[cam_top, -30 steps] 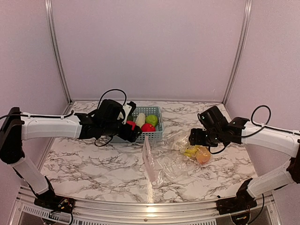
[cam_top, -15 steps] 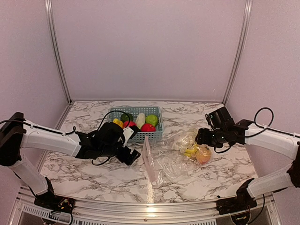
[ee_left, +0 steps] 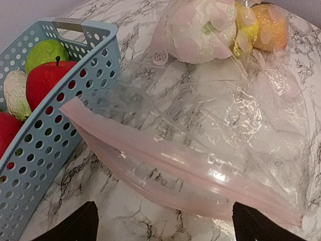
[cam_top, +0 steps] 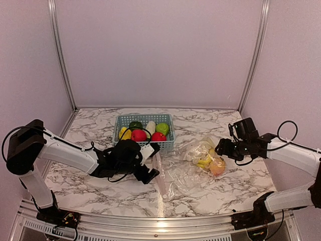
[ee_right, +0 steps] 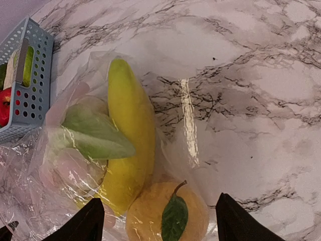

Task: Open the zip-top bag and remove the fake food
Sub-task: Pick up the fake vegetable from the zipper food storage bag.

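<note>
My left gripper (ee_left: 160,228) spread wide before the pink zipper strip (ee_left: 165,168) of the zip-top bag (ee_left: 220,110), my right gripper (ee_right: 158,223) wide over the bagged banana (ee_right: 129,145) and orange (ee_right: 145,216), blue basket (ee_left: 55,140) beside

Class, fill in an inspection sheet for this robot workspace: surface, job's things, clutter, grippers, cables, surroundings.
Surface: marble-patterned table, no spills seen.
Job's things: zip-top bag lying flat, its pink zipper strip toward the left arm; banana and orange fruit inside at the far end. Sealed or not, cannot tell.
Clutter: blue basket holding red apples and a green fruit.
Grippers: left gripper open, facing the zipper strip; right gripper open over the bagged fruit.
Cables: black cables loop at both wrists.
Surroundings: plain lilac walls, metal corner posts.
</note>
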You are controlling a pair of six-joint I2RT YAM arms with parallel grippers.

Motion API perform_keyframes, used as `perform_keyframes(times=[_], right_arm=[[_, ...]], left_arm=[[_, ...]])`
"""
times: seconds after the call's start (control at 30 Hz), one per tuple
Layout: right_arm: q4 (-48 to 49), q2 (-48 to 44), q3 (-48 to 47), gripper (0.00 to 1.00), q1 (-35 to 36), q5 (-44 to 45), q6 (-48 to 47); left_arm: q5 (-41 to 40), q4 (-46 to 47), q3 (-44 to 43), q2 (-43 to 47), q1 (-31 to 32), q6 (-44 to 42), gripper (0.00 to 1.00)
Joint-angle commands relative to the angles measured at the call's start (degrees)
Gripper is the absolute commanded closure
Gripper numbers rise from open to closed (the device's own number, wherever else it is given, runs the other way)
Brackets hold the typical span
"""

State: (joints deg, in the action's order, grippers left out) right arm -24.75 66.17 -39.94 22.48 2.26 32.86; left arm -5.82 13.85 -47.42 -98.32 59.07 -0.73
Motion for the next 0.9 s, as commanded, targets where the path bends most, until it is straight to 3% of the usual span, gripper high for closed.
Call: perform_keyframes(times=[0.0,0.6,0.87], right_arm=[[2.8,-0.2,0.7,0.26,-1.6,-4.0,-0.8],[9.8,5.4,1.4,0.30,-1.8,-6.9,0.5],[10.5,6.4,2.2,0.40,-1.8,-7.3,0.6]], left_arm=[[2.7,4.4,-1.8,-2.6,1.1,-2.9,0.05],[8.3,6.3,-7.9,-10.4,2.4,-3.1,0.10],[7.3,2.7,-10.3,-13.0,2.4,-1.6,0.11]])
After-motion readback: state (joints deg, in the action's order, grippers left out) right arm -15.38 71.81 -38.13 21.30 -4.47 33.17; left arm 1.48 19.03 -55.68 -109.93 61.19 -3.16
